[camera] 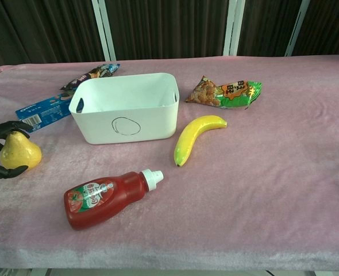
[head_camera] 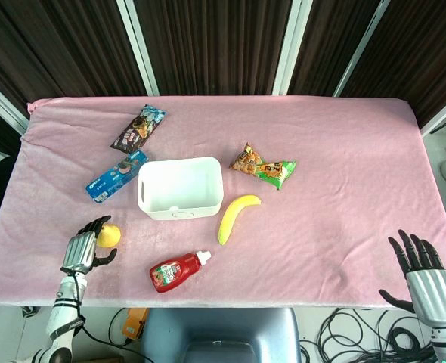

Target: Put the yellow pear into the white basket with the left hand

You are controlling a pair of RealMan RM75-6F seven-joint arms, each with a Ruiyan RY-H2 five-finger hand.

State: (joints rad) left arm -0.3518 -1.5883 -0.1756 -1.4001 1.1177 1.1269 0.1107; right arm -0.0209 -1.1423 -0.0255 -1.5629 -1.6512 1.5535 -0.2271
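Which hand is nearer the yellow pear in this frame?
Left. The left hand sits right beside the yellow pear, fingers curled around its near side. The right hand is open at the table's opposite front corner, far from it.
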